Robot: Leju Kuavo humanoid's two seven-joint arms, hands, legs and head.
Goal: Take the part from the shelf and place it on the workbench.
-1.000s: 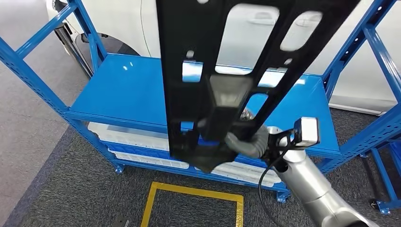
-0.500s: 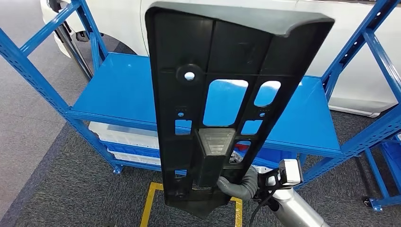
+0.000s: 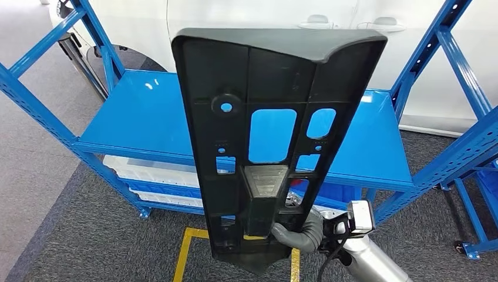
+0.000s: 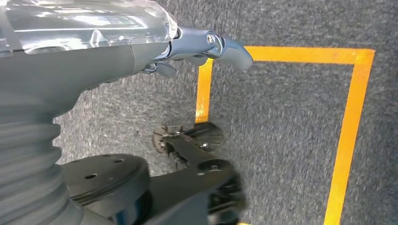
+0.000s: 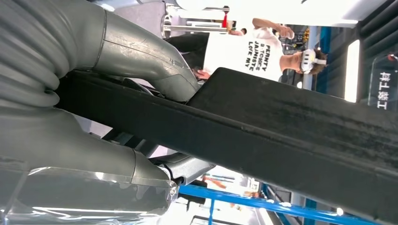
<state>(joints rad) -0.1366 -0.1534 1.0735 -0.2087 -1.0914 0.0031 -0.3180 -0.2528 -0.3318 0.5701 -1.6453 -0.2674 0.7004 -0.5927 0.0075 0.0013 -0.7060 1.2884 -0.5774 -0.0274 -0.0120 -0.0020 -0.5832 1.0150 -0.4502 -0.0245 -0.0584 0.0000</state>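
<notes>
Black ribbed part (image 3: 270, 141), upright, window cutouts

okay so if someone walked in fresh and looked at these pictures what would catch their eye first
First, the big black plastic panel, held upright in the middle of the head view by the right hand, which grips its lower end. Behind it stands a bright blue shelf with a white car beyond. On the grey carpet below, a yellow tape square shows beside the hanging left hand.
</notes>
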